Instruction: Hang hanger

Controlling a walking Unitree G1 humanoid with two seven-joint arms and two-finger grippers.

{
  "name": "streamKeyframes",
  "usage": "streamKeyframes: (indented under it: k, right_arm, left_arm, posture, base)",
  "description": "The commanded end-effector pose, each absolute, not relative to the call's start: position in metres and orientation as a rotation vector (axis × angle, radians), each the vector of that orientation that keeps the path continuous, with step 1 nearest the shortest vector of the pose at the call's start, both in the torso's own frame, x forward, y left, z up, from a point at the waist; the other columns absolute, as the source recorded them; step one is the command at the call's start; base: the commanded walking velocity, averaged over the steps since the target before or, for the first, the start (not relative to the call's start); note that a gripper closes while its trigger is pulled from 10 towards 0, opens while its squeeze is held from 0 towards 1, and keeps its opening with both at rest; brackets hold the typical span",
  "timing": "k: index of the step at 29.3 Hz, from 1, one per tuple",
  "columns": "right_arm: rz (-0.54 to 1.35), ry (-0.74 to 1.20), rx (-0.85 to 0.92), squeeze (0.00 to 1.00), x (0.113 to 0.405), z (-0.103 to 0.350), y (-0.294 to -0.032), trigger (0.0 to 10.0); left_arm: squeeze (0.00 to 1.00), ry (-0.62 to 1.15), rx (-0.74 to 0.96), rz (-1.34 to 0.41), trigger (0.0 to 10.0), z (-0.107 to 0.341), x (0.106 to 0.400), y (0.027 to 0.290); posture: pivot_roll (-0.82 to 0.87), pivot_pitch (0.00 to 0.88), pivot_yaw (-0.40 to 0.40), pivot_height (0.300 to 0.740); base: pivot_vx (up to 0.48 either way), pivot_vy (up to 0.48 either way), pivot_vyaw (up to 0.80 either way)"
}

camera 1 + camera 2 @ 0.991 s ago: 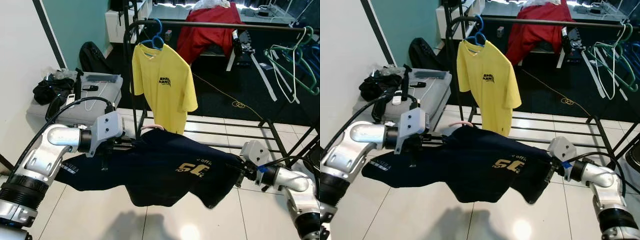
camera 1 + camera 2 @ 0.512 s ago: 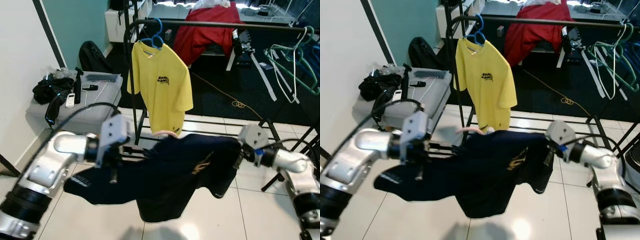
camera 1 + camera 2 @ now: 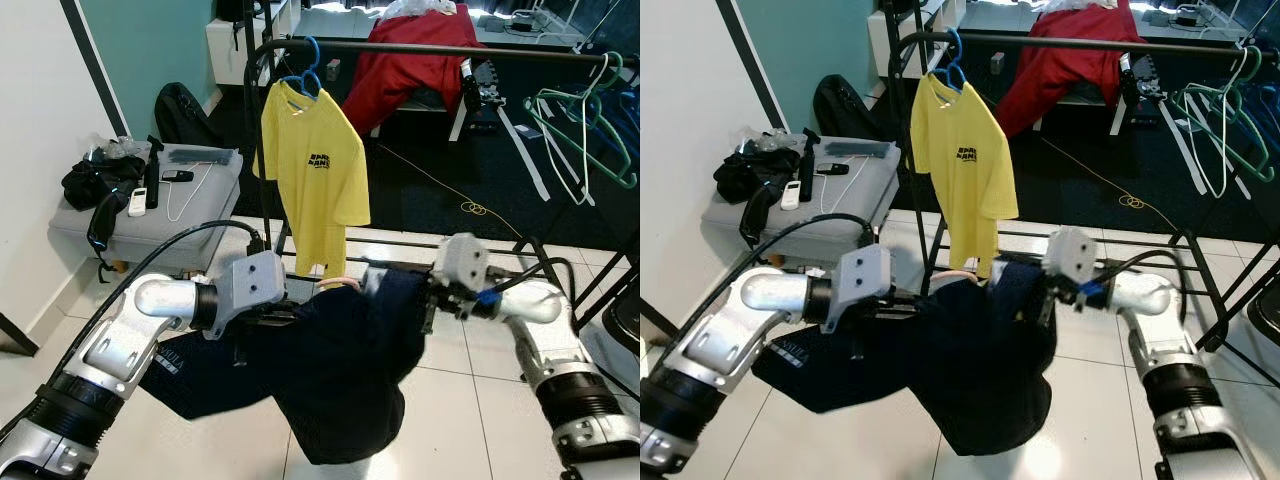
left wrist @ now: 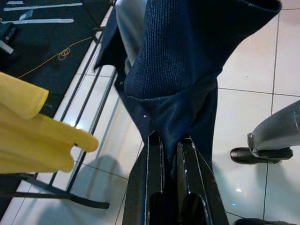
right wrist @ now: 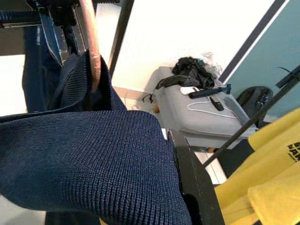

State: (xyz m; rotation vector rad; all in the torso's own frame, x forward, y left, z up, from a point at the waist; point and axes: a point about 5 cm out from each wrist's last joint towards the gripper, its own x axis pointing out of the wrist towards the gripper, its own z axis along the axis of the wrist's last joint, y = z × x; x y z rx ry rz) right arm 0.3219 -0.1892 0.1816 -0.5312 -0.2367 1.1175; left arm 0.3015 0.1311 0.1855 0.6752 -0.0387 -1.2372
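Left eye view: navy shirt point(image 3: 330, 370) at lower centre, bunched between left gripper point(image 3: 285, 312) and right gripper point(image 3: 425, 300); rail point(image 3: 430, 48) across the top, well above both; right gripper nearer the rack. Yellow shirt point(image 3: 312, 170) hangs upper centre.

Left wrist view: fingers point(image 4: 154, 159) closed on navy cloth; hanger unseen.

Right wrist view: one finger point(image 5: 194, 183) against the cloth, closure cannot be told; pink hanger point(image 5: 90, 37) rises from the collar, upper left.

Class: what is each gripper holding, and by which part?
Both grippers hold the navy T-shirt: left gripper pinches a fabric fold, right gripper clamps its bunched edge.
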Motion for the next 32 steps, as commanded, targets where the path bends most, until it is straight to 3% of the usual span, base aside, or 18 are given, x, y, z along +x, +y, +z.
streamKeyframes:
  k: [1, 6, 10, 15, 17, 22, 28, 32]
  right_arm:
    - [1.133, -0.233, -0.523, 0.0, 0.319, 0.182, -0.191, 0.0]
    - [1.17, -0.245, -0.472, 0.0, 0.316, 0.189, -0.183, 0.0]
    - [1.198, -0.294, -0.376, 0.0, 0.314, 0.192, -0.158, 0.0]
    - [1.215, -0.308, -0.355, 0.0, 0.311, 0.191, -0.147, 0.0]
    - [1.22, -0.316, -0.354, 0.0, 0.31, 0.19, -0.142, 0.0]
    - [1.219, -0.316, -0.355, 0.0, 0.311, 0.191, -0.144, 0.0]
    - [1.218, -0.232, -0.361, 0.0, 0.305, 0.183, -0.158, 0.0]
    - [1.125, -0.219, -0.364, 0.0, 0.309, 0.184, -0.176, 0.0]
  left_arm:
    - [0.0, -0.027, 0.732, -1.171, 0.0, 0.186, 0.306, 0.142]
    - [0.0, -0.063, 0.692, -1.003, 0.0, 0.195, 0.319, 0.152]
    - [0.0, -0.078, 0.592, -1.001, 0.0, 0.186, 0.317, 0.129]
    - [0.0, -0.083, 0.563, -1.013, 0.0, 0.181, 0.314, 0.119]
    - [0.0, -0.084, 0.498, -1.12, 0.0, 0.179, 0.302, 0.109]
    - [0.0, -0.075, 0.499, -1.156, 0.0, 0.177, 0.299, 0.114]
    - [0.0, -0.134, 0.511, -1.002, 0.0, 0.192, 0.314, 0.145]
    - [0.0, -0.17, 0.432, -1.097, 0.0, 0.2, 0.301, 0.15]
  posture:
    - [-0.06, 0.101, 0.002, 0.74]
    - [-0.06, 0.112, 0.0, 0.74]
    - [-0.06, 0.116, -0.003, 0.74]
    - [-0.06, 0.118, -0.005, 0.74]
    - [-0.06, 0.119, -0.005, 0.74]
    - [-0.06, 0.121, -0.004, 0.74]
    - [-0.05, 0.12, -0.004, 0.74]
    - [-0.06, 0.119, 0.004, 0.74]
  base:
    - [0.0, 0.0, 0.0]
    - [0.0, 0.0, 0.0]
    - [0.0, 0.0, 0.0]
    - [0.0, 0.0, 0.0]
    - [0.0, 0.0, 0.0]
    - [0.0, 0.0, 0.0]
    - [0.0, 0.0, 0.0]
    - [0.0, 0.0, 0.0]
